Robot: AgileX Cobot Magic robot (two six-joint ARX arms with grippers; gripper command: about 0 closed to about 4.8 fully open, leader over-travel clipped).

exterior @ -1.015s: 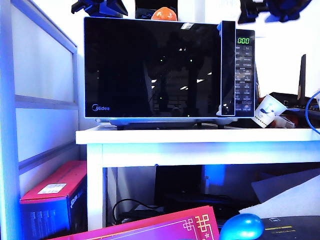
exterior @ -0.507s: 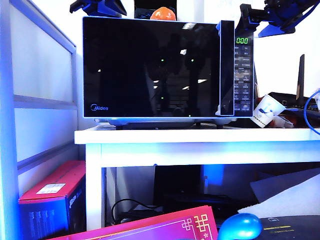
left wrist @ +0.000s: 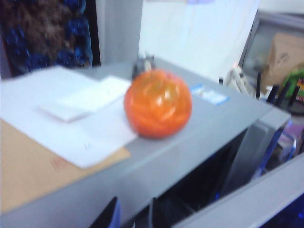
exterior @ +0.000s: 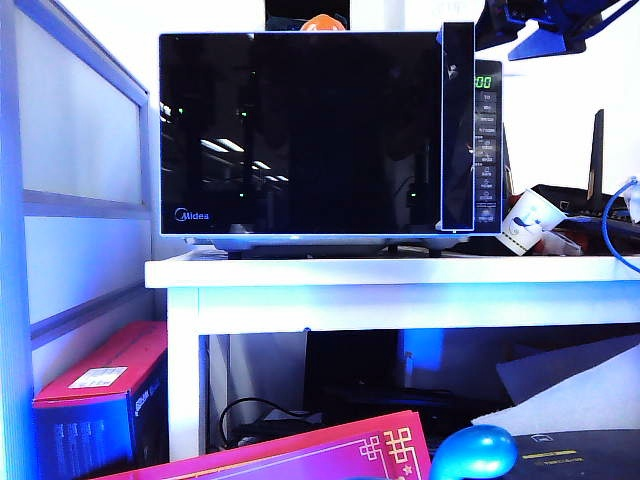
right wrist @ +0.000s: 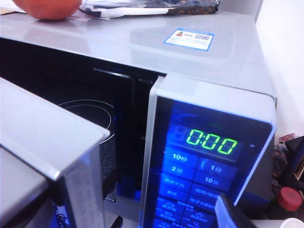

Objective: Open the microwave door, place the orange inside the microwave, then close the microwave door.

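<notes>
At the far left of the exterior view a pale panelled partition (exterior: 80,190) runs out of frame, and below it a red box (exterior: 100,400) sits on the floor, its lower part cut by the frame edge; a pink printed sheet (exterior: 330,455) and a glossy blue rounded object (exterior: 474,452) are likewise clipped along the bottom.

On the white table (exterior: 400,285) stands the microwave (exterior: 330,135); the microwave door (exterior: 300,130) stands ajar, its handle edge forward of the button column and covering the first digit of the green display (exterior: 487,82); the dark glass gives only reflections, so the cavity cannot be made out from here.

The orange (exterior: 321,22) lies on the microwave's top, only a sliver showing above the door's upper edge; the left wrist view shows it whole but blurred (left wrist: 158,103), resting against white papers (left wrist: 85,114) on the grey top.

The left gripper (left wrist: 133,216) is near the orange and not touching it; only two dark finger tips enter that view, apart with nothing between them, so its jaws stand open; the exterior view does not show it.

The right wrist view looks into the gap behind the opened door, where part of the turntable (right wrist: 92,114) shows in shadow.

The right gripper (exterior: 545,30) hangs above the microwave's right top corner, cropped by the frame; two dark fingers show in its own view; the jaws are spread wide, holding nothing.

A paper cup (exterior: 528,222) lies tipped beside the microwave; clutter behind it is too dim to identify.
</notes>
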